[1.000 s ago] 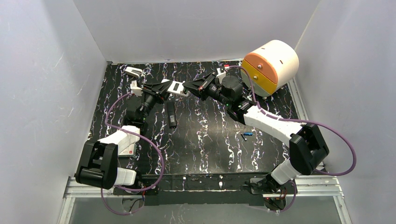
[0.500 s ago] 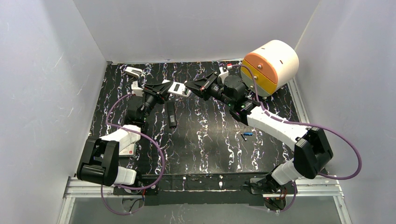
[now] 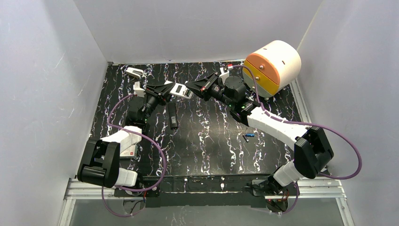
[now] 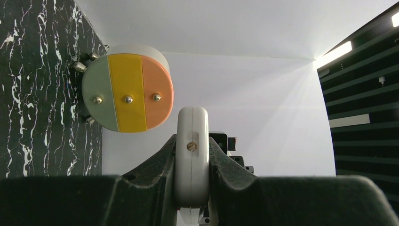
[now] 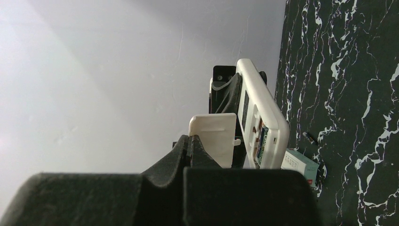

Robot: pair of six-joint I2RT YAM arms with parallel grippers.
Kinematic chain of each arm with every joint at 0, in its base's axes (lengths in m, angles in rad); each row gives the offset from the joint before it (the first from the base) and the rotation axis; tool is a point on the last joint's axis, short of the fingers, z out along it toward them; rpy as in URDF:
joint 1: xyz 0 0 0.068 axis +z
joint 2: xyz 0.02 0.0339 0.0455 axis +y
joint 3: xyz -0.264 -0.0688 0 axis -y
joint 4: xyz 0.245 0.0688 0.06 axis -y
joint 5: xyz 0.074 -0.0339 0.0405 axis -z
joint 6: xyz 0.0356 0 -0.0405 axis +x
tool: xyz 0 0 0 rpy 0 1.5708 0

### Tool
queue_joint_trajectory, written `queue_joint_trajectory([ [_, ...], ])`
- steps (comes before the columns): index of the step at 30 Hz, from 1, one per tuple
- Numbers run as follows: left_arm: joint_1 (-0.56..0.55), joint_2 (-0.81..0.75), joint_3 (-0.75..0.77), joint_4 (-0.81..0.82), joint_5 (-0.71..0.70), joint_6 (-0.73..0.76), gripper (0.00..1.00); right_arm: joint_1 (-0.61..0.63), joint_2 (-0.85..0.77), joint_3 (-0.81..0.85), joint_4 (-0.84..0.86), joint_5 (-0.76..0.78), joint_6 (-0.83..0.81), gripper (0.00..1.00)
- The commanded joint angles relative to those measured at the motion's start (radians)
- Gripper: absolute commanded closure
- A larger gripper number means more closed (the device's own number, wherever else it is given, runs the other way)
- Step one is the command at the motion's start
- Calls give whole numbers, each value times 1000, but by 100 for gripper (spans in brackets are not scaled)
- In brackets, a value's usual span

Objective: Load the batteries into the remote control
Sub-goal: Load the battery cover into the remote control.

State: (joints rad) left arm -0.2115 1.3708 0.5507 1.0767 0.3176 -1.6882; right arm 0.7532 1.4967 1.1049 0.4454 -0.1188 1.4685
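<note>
My left gripper [image 3: 175, 88] is shut on the white remote control [image 3: 180, 90] and holds it above the back of the table. In the left wrist view the remote control [image 4: 192, 155] stands end-on between the jaws. My right gripper [image 3: 193, 87] is shut on a thin white battery cover [image 5: 214, 136], right beside the remote control [image 5: 261, 125]. Its open compartment shows a green battery [image 5: 263, 141] inside. One of the batteries [image 3: 248, 136], blue and black, lies loose right of centre. Another dark cell [image 5: 310, 139] lies near a white box.
A round white drawer unit [image 3: 273, 63] with an orange and yellow front stands at the back right. A black remote [image 3: 173, 115] lies under the left gripper. The white box [image 3: 128, 149] sits by the left arm. White walls close in three sides.
The right arm's elbow has swung a little outward and its gripper with the cover has shifted slightly by the remote's end. The left arm holds still.
</note>
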Motion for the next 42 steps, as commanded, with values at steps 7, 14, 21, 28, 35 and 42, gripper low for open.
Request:
queue_joint_trajectory([
  [7,0,-50,-4,46,16,-20,100,3,5,16,57,7,5,99],
  [14,0,-54,-5,45,28,-26,100,3,15,14,64,7,5,99],
  [21,0,-62,-8,46,25,-33,100,4,25,15,64,5,8,99],
  [28,0,-65,-6,46,24,-39,100,5,24,12,54,7,6,99],
  [35,0,-66,13,46,17,-49,100,5,16,-5,39,5,8,99],
  [42,0,-61,21,45,13,-55,100,5,-7,-14,-6,12,-12,89],
])
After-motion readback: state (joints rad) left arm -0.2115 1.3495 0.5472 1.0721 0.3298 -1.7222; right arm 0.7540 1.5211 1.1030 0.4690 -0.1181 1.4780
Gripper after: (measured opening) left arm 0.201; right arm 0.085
